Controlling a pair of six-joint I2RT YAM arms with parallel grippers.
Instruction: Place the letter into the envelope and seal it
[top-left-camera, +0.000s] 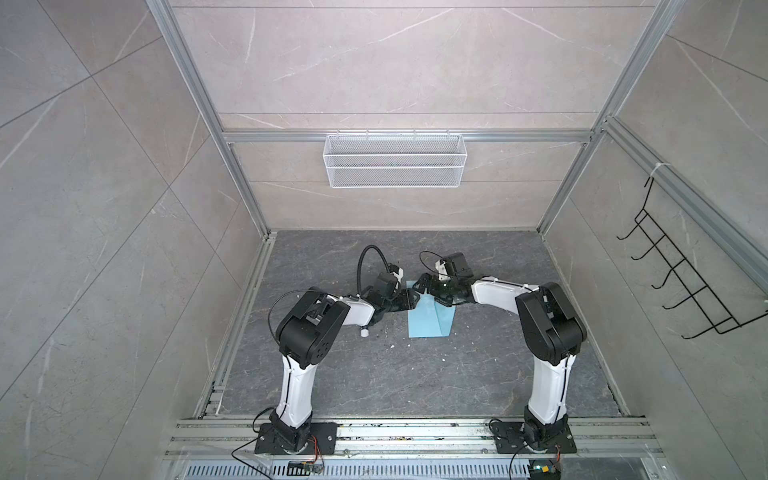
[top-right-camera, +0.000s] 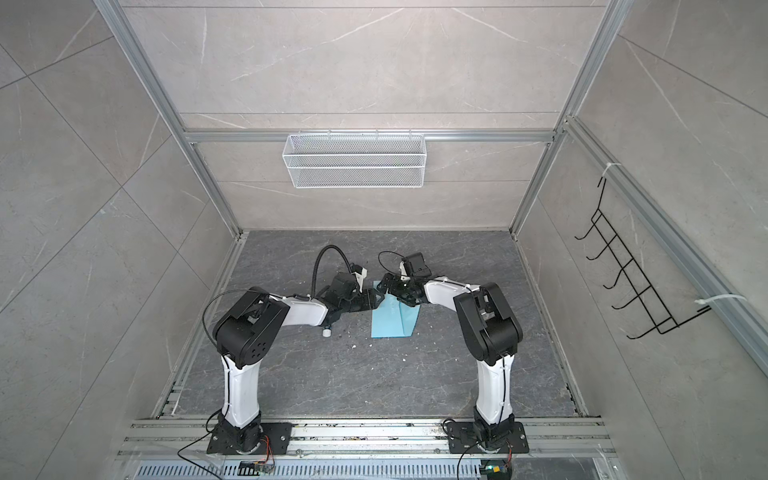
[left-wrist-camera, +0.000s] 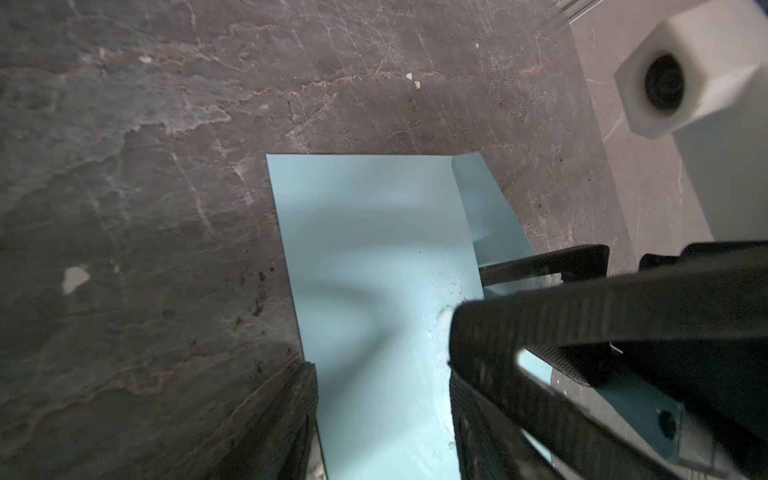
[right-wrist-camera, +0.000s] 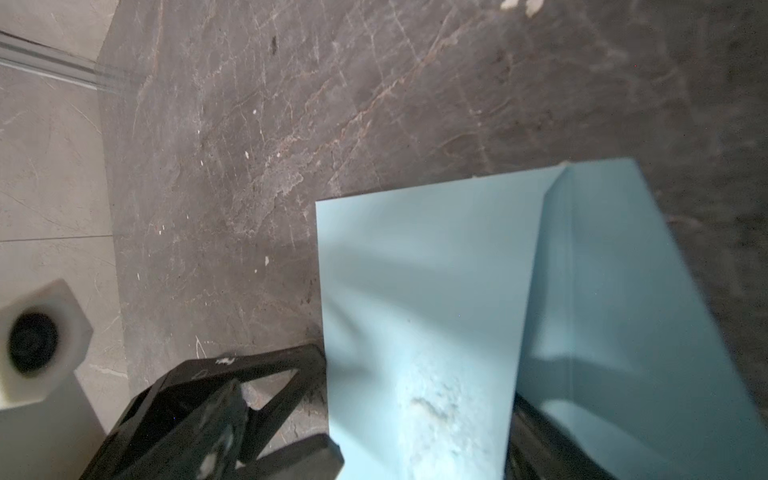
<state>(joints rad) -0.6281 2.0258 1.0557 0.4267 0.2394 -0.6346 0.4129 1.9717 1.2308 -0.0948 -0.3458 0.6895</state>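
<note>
Claws stand apart: left claw and right claw both touch the long light blue paper envelope.

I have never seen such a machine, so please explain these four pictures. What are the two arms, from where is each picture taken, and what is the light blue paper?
These are two robot arms, fixed at the near edge of a dark stone table. Two pictures look down from above and show nearly the same scene. The other two come from a camera on each arm's wrist, close to the work. The blue paper is the envelope, lying on the table with its flap folded open. No letter shows in any picture; whether it is inside, I cannot tell. The left tool and the right tool both stand open at the envelope's far end; neither clearly holds it. A white wire basket hangs on the back wall.
</note>
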